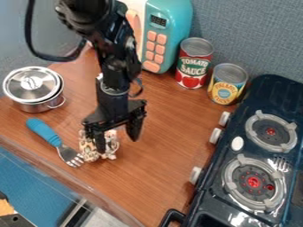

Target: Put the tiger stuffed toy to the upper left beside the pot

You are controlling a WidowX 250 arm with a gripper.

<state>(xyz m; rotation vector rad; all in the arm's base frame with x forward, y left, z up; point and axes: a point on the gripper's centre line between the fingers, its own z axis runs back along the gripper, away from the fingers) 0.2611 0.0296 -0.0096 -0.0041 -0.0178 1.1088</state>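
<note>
Well, your claw (117, 146) stands with its fingers apart, low over the tiger (90, 148). The tiger sits on the table (160, 164) just beside the tines of the fork (42, 131), toward the lower left and well apart from the pot (34, 88). One finger overlaps the toy in your view; the other hangs off its right side, with bare wood beyond, so the grasp looks off centre. The step in hand, I'd judge, is the grasp. Shift the claw a little left until the body lies squarely in the gap, then go down straight and close gently. Watch the near finger: it could press down on the plush or clip the tines and drag the fork along. Soft cloth should give under the squeeze, so take the body rather than a leg. Lift clear of the fork handle before you swing toward the pot, and set down beside its wall, minding the little handle at its lower right.

As for which way the tiger points, you can't be sure: the finger covers its middle, and the head can't be told from the rest. Nubs like feet show along its lower edge, toward you. The long axis can't be made out either.
</note>
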